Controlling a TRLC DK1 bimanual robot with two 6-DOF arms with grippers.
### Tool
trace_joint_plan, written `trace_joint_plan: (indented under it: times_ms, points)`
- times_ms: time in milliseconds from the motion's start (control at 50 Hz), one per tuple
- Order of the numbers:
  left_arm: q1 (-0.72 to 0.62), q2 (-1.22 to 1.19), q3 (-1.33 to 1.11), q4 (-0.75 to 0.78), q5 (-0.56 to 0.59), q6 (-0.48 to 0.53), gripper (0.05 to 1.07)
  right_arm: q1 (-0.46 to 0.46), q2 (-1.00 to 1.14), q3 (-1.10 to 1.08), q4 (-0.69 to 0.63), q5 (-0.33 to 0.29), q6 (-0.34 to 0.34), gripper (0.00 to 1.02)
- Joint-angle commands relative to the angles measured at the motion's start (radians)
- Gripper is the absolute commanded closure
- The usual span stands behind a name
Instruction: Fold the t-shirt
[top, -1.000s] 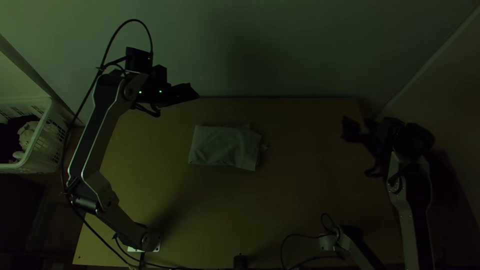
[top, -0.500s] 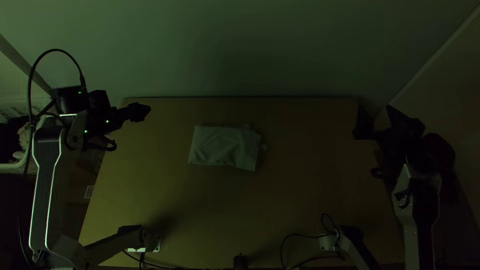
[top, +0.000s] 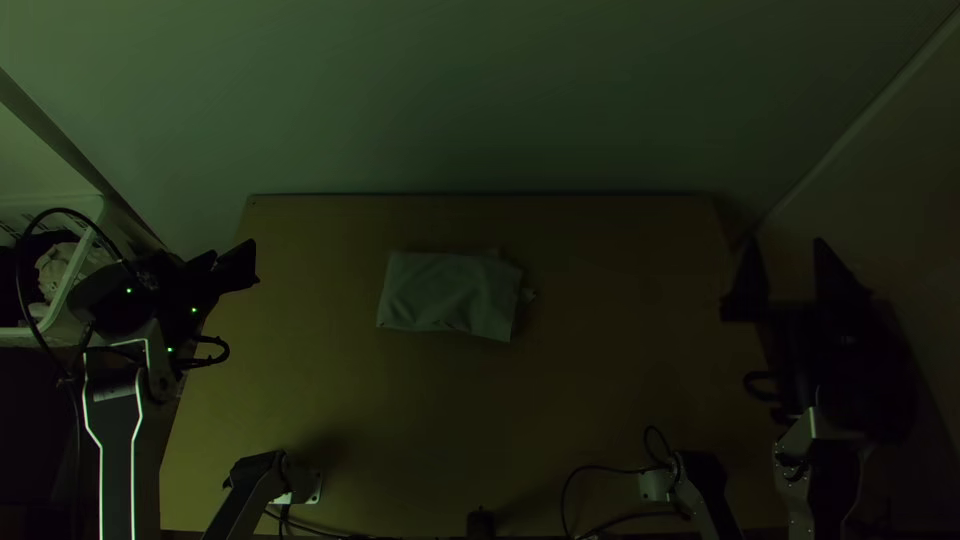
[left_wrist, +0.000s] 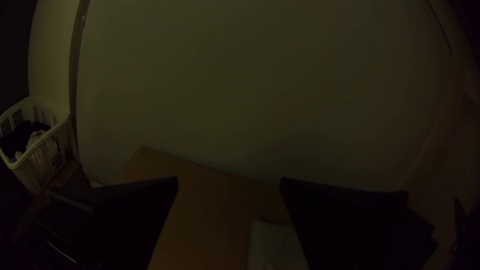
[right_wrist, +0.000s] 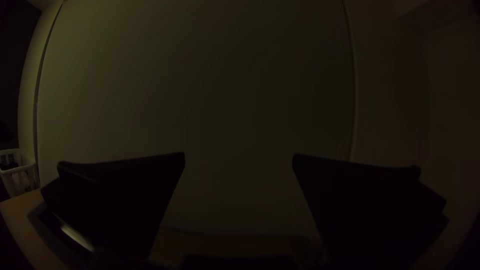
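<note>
The t-shirt (top: 450, 293) lies as a flat, roughly rectangular folded bundle near the table's middle, a small bit of cloth sticking out at its right side. In the left wrist view, part of the t-shirt (left_wrist: 277, 245) shows pale beside a finger. My left gripper (top: 235, 262) is over the table's left edge, well apart from the cloth; in its wrist view the left gripper (left_wrist: 229, 181) stands open. At the table's right edge, my right gripper (top: 790, 255) points up the picture, its fingers spread; in its wrist view the right gripper (right_wrist: 239, 156) holds nothing.
A white laundry basket (top: 88, 262) with dark and light cloth in it stands left of the table (top: 600, 400). A pale wall (top: 480, 100) rises behind the table's far edge. Cables (top: 570, 490) lie near the right arm's base, and a small dark object (top: 480, 522) is at the near edge.
My left gripper has swung left, away from above the table's far side. The right gripper has moved a little right and turned to point up the picture. The t-shirt has stayed put.
</note>
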Motion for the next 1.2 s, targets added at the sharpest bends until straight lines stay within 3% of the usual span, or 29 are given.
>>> trace_joint_plan:
  times_ms: [0,260,580,1180]
  points:
    - [0.006,-0.108,-0.125,0.102,-0.025,0.002,0.09,-0.008,-0.063,-0.073,0.037,0.018,-0.040,0.04]
    - [0.006,-0.342,-0.387,0.286,-0.100,0.028,0.09,-0.011,-0.255,-0.286,0.159,0.053,-0.098,0.04]
    - [0.009,-0.522,-0.637,0.438,-0.194,0.113,0.09,0.002,-0.420,-0.531,0.169,0.054,-0.115,0.04]
    - [0.038,-0.775,-0.949,0.482,-0.198,0.275,0.09,0.071,-0.531,-0.834,0.122,0.074,-0.080,0.04]
